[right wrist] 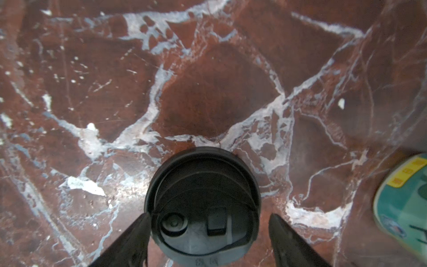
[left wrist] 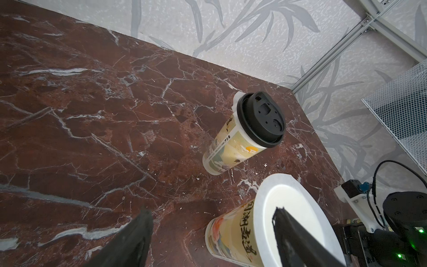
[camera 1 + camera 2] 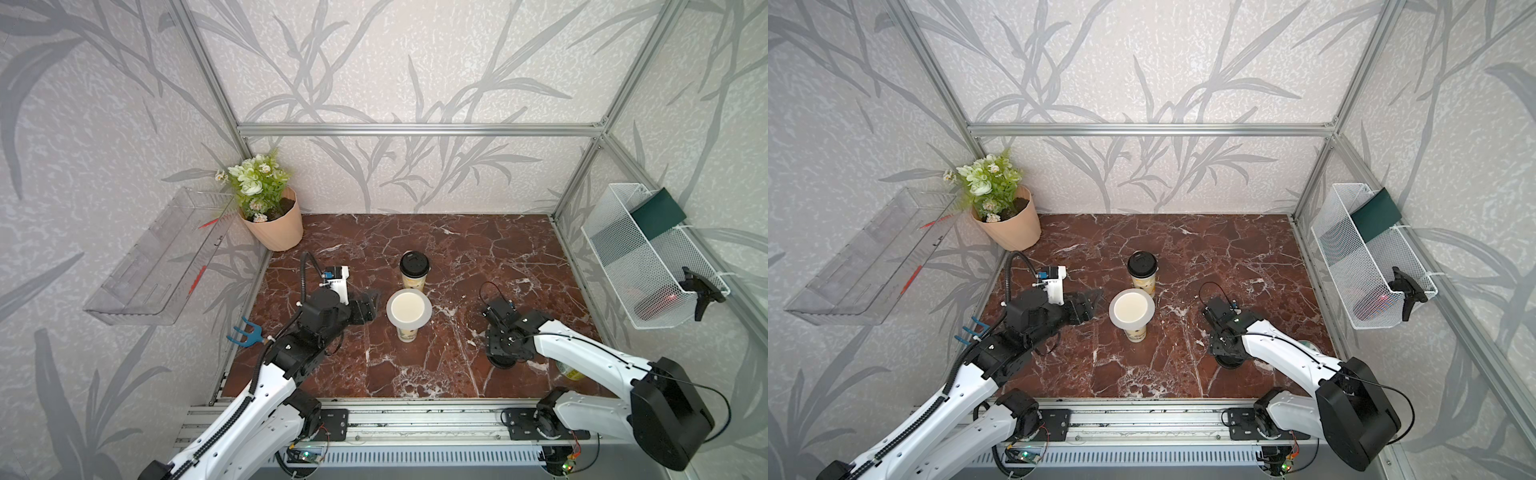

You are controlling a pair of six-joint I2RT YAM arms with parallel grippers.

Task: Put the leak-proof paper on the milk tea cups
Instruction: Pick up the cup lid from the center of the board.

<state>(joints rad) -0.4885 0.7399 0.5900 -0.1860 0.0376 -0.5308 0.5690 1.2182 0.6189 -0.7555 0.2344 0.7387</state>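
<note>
Closest to the front rail, the right gripper point(image 1: 209, 216) hangs low over the marble-patterned table point(image 3: 478, 249). Its fingers are spread to either side of a loose black lid point(image 1: 203, 185) lying flat on the surface, one finger at the lid's rim and the other just clear of it. A teal-and-yellow object point(image 1: 404, 203) lies partly hidden under that arm. Across the table, the left gripper point(image 2: 211, 210) hovers just beside the near cup point(image 3: 406, 332), fingers apart and holding nothing. A leak-proof paper disc point(image 3: 409, 311) lies flat across that cup's mouth, overhanging the rim all round in both top views. Just behind it the far cup point(image 3: 413, 283) stands upright, capped with a fitted black lid point(image 3: 414, 264). The edge of a second disc point(image 2: 236, 101) peeks out from under that lid in the left wrist view. A peach flower pot point(image 3: 276, 228) fills the far left corner.
</note>
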